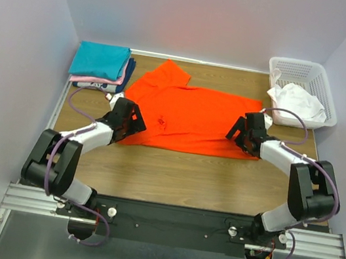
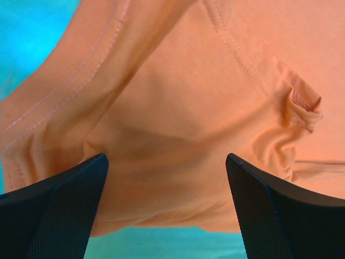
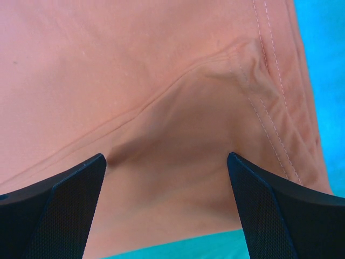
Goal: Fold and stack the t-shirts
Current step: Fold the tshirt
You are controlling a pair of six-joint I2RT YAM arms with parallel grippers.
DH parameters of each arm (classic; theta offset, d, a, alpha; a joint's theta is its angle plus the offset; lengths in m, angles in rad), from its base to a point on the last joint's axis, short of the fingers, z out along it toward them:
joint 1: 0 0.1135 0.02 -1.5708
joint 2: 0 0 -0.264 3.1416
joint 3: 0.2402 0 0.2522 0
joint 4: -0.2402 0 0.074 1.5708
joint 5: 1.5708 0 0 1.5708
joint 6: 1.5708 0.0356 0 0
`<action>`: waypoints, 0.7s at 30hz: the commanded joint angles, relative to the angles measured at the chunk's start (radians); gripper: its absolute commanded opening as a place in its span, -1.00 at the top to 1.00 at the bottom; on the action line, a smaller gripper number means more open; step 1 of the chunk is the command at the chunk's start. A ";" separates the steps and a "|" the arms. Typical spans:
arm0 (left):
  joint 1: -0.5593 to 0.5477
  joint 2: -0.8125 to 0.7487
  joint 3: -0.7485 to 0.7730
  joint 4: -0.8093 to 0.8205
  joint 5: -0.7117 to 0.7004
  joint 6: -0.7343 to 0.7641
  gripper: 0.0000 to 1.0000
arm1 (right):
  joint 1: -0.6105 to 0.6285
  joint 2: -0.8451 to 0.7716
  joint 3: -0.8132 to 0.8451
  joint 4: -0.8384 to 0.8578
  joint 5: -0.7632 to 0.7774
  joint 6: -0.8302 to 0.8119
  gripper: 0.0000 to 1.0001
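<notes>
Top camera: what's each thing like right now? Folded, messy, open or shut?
Orange shirt: spread flat on the table, a bit wrinkled.
Stack: folded shirts piled up, teal on top, pink and navy under it.
Basket: upright, with cloth in it.
White cloth: crumpled, spilling over the basket's near rim.
Left end effector: open, at the orange shirt's left edge.
Right end effector: open, at its right edge.
</notes>
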 commanded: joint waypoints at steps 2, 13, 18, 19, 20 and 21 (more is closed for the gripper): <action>0.008 -0.118 -0.138 -0.179 -0.080 -0.071 -0.97 | 0.000 -0.123 -0.167 -0.151 -0.060 0.091 -1.00; -0.011 -0.376 -0.183 -0.306 -0.084 -0.142 -0.97 | 0.014 -0.422 -0.302 -0.237 -0.120 0.089 -1.00; -0.026 -0.471 -0.180 -0.334 -0.099 -0.172 -0.97 | 0.014 -0.493 -0.254 -0.240 -0.163 0.080 -1.00; -0.027 -0.491 -0.172 -0.334 -0.103 -0.171 -0.97 | 0.014 -0.499 -0.242 -0.241 -0.160 0.076 -1.00; -0.029 -0.498 -0.154 -0.323 -0.095 -0.166 -0.97 | 0.014 -0.502 -0.237 -0.241 -0.157 0.073 -1.00; -0.040 -0.502 -0.145 -0.313 -0.087 -0.148 -0.97 | 0.014 -0.505 -0.233 -0.241 -0.155 0.071 -1.00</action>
